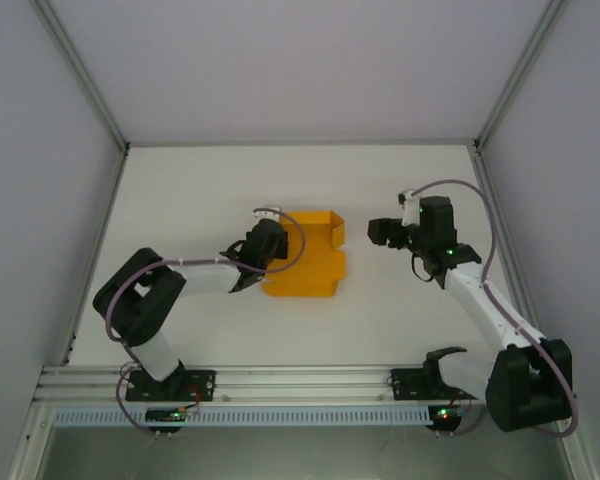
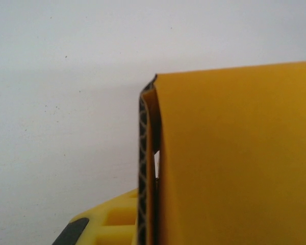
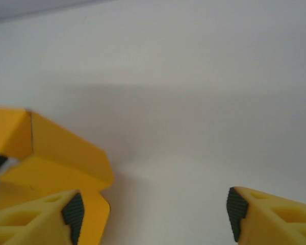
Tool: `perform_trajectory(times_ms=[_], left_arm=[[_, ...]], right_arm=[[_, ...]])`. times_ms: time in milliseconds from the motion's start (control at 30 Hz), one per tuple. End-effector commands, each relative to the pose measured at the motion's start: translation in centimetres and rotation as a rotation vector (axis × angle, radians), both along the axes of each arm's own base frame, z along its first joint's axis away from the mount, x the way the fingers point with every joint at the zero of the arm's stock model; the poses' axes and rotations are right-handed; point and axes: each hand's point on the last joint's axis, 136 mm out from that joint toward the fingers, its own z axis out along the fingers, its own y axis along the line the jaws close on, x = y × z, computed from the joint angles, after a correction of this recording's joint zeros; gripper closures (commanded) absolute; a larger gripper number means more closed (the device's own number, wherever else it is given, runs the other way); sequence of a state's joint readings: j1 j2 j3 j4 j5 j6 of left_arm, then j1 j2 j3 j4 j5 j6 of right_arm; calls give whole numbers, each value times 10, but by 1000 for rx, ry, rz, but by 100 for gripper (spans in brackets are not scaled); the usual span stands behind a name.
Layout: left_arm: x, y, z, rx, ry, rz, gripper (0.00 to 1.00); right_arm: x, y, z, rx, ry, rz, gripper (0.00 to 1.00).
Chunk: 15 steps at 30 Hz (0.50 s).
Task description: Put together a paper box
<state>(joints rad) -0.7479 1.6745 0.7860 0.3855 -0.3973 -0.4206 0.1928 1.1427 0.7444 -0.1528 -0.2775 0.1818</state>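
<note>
The paper box [image 1: 305,255] is orange-yellow card, partly folded with raised walls, lying mid-table. My left gripper [image 1: 263,247] is at its left edge, shut on a wall of the card. In the left wrist view a yellow finger shows behind the dark corrugated edge of the folded card [image 2: 234,153]. My right gripper [image 1: 384,232] hovers to the right of the box, apart from it. Its fingers stand wide open [image 3: 155,214] over bare table, with the box's folded corner [image 3: 56,153] at the left beside one fingertip.
White walls and an aluminium frame [image 1: 90,90] enclose the white table [image 1: 300,180]. A metal rail [image 1: 300,385] with both arm bases runs along the near edge. Bare table lies behind the box and to either side.
</note>
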Motion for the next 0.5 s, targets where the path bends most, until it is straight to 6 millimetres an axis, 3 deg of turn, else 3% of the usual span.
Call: perform_trajectory(times_ms=[0, 67, 233, 467], left_arm=[[-4, -6, 15, -44, -17, -34, 100], [-5, -8, 16, -44, -27, -48, 100], [-7, -8, 16, -32, -20, -50, 100], [-6, -8, 15, -24, -22, -51, 100]], right_arm=[[-3, 33, 2, -6, -67, 220, 32], [1, 44, -3, -15, -82, 269, 39], [2, 77, -15, -81, -90, 404, 39], [11, 98, -37, -80, -28, 452, 49]])
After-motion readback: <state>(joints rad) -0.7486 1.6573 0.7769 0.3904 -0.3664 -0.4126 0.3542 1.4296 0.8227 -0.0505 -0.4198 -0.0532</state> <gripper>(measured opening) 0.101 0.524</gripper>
